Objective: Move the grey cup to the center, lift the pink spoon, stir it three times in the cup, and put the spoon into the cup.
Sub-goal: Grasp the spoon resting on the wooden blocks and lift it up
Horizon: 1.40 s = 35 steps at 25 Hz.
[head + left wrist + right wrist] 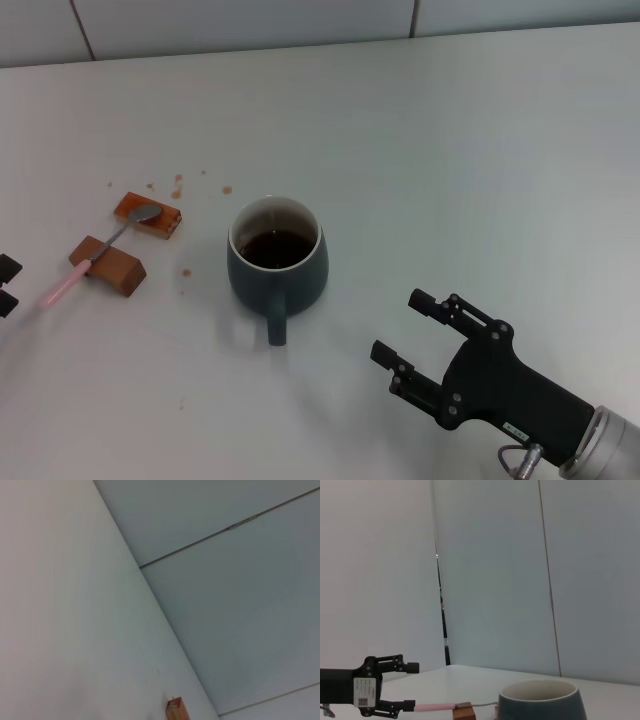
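Our right hand (400, 325) hovers open and empty near the cup (277, 262); our left hand (411, 687), open, flanks the spoon (95, 258).

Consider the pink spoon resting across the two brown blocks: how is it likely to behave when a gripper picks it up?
The pink spoon looks slim with a metal shaft, so probably stiff and light. It bridges two brown blocks with its handle overhanging, so a push there may tip or roll it off. The narrow handle may twist between the fingers of the left gripper.
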{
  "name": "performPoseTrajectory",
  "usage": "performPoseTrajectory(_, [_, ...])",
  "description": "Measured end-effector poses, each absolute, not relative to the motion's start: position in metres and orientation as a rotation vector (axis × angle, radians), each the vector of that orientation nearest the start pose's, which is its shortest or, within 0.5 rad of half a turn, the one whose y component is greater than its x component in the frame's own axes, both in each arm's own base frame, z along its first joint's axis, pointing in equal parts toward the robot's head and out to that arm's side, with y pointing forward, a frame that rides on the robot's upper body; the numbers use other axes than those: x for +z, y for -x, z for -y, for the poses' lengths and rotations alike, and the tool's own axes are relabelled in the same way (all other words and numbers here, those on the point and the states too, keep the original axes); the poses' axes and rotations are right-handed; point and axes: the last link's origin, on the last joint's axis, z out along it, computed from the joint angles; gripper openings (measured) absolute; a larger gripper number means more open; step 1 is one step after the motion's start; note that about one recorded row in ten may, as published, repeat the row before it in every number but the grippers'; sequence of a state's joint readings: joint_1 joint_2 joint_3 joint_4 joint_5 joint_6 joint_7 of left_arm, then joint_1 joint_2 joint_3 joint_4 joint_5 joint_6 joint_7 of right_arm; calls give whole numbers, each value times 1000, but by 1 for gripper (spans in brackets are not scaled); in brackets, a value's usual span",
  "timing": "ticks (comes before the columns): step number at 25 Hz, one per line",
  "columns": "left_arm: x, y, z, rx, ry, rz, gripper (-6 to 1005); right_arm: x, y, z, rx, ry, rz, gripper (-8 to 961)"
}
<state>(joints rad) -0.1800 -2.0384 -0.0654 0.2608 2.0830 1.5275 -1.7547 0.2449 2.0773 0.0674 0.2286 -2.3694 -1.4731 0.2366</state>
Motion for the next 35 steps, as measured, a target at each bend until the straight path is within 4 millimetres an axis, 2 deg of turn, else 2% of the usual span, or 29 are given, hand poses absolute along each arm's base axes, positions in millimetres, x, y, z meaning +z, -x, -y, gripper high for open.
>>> performPoseTrajectory(35, [0, 390, -207, 1687, -1993, -2438, 862, -103, -290, -186, 977, 2297, -420, 708])
